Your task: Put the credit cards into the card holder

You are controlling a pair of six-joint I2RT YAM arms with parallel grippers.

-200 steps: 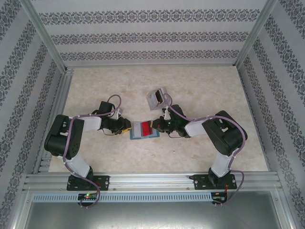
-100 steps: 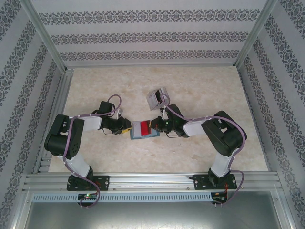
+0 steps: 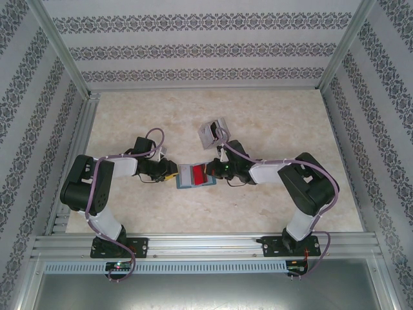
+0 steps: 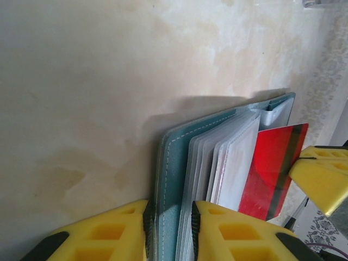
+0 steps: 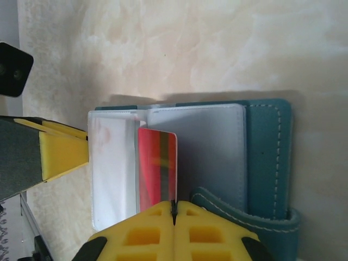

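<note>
Right hand [image 5: 174, 209] pinches the red credit card [image 5: 157, 168] by one long edge, fingers pressed tight on it, with the card pointing across the open card holder [image 5: 269, 157]. That reads as lining up for a pocket slot. Holder lies open around mid-bench, between the two hands. Left hand [image 4: 169, 217] clamps the teal cover on the opposite side, cover edge between its fingers. My read: it's anchoring the holder so the push from the card doesn't slide it. Card sits over the join between two pale inner sleeves; can't tell whether its leading edge is inside a pocket or just on top. In the way: the fanned stack of clear sleeves [image 4: 228, 157] next to the card, any of which could catch a corner, and the holder's closure strap [image 5: 244, 217] curling just beside the right fingers. Clear slotted stand [image 3: 211, 132] sits toward the far edge, apart from the action, with something dark in it.
</note>
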